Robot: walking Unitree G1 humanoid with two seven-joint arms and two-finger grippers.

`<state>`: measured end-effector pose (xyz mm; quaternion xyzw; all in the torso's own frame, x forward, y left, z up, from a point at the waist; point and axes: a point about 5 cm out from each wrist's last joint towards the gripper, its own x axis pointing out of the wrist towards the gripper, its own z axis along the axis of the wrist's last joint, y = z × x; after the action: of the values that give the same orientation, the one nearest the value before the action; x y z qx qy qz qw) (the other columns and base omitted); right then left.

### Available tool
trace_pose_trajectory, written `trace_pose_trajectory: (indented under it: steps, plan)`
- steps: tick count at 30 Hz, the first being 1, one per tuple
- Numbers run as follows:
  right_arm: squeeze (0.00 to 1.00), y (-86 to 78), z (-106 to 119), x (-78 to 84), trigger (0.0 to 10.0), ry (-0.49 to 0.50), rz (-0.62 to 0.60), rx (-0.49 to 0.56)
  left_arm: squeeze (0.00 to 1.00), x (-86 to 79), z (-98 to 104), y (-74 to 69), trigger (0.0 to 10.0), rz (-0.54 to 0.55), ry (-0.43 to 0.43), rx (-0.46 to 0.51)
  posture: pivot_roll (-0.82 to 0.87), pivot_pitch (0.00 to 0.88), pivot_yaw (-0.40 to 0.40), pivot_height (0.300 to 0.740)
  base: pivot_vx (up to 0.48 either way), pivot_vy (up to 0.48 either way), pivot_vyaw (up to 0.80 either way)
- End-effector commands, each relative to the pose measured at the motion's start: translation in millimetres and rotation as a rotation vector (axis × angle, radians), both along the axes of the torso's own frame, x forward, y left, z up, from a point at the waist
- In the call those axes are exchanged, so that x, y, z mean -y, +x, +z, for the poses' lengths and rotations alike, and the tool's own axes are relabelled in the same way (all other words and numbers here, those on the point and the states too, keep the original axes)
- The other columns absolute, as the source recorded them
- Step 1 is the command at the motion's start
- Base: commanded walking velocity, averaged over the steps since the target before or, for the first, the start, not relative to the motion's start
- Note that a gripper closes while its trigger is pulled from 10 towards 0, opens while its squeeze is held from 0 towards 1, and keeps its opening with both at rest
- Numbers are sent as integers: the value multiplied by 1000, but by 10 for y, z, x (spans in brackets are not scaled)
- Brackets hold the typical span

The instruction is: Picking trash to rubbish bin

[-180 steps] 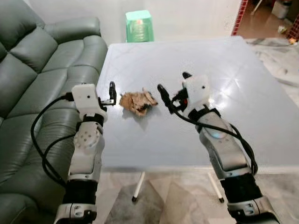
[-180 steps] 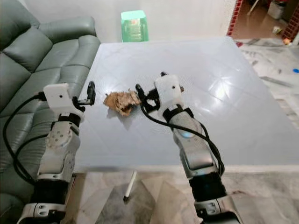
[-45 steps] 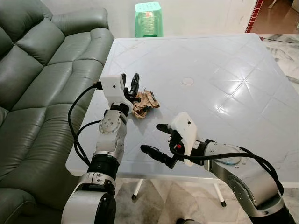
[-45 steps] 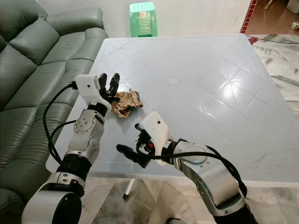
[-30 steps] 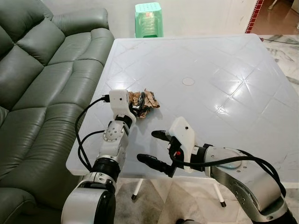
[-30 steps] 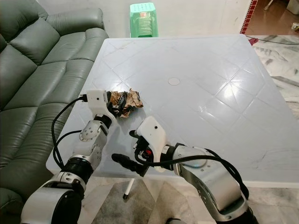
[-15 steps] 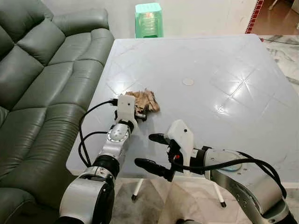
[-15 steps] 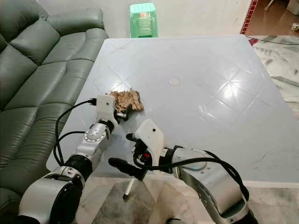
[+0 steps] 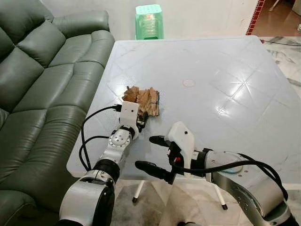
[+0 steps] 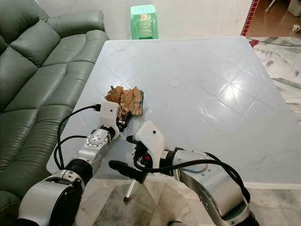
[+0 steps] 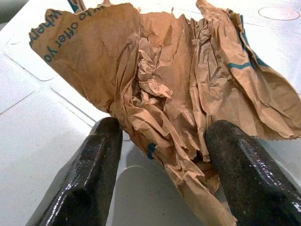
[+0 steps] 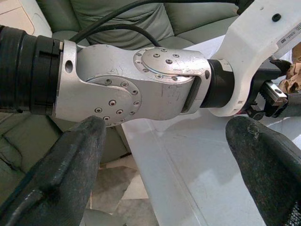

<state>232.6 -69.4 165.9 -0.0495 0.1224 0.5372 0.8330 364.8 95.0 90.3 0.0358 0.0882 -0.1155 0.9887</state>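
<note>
A crumpled brown paper bag with blue print (image 9: 143,99) stands up on the pale blue table (image 9: 221,66) near its left edge. My left gripper (image 9: 140,119) is just below it on the near side. In the left wrist view its two black fingers (image 11: 94,160) flank the paper (image 11: 169,89) and press its lower folds. My right gripper (image 9: 145,151) hovers open at the table's near edge, close beside the left forearm (image 12: 136,80), with nothing between its fingers (image 12: 66,155).
A grey-green leather sofa (image 9: 37,70) runs along the table's left side. A green plastic stool (image 9: 149,21) stands beyond the far edge. A round cap (image 9: 189,83) marks the table's middle. A white table leg (image 9: 139,188) and marbled floor lie below the near edge.
The left gripper has closed in on the paper, which was already a crumpled heap before. The right gripper has moved a good way towards the near edge and stays open.
</note>
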Motion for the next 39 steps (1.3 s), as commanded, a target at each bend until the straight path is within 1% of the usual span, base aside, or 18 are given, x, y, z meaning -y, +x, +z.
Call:
trace_pose_trajectory:
  steps: [1, 22, 31, 34, 39]
  plan:
    - [0, -20, 30, -29, 10000, 5, 19, 7, 0, -64, -75, -28, 0, 20, 6, -32, -183, 72, 49, 740, 0, 0, 0]
    - [0, -22, 27, -44, 10000, 10, 21, 2, 0, -138, -111, -52, 0, 49, -1, -26, -178, 73, 49, 740, 0, 0, 0]
    - [0, -20, 20, -53, 10000, 14, 23, -1, 0, -165, -71, -51, 0, 78, -10, 30, -172, 70, 49, 740, 0, 0, 0]
    - [0, -19, 17, -58, 10000, 14, 25, -2, 0, -178, -87, -66, 0, 85, -9, 34, -170, 67, 50, 740, 0, 0, 0]
    - [0, -2, 13, -63, 10000, 19, 24, -4, 0, -197, -209, -176, 0, 111, 1, 46, -159, 60, 46, 740, 0, 0, 0]
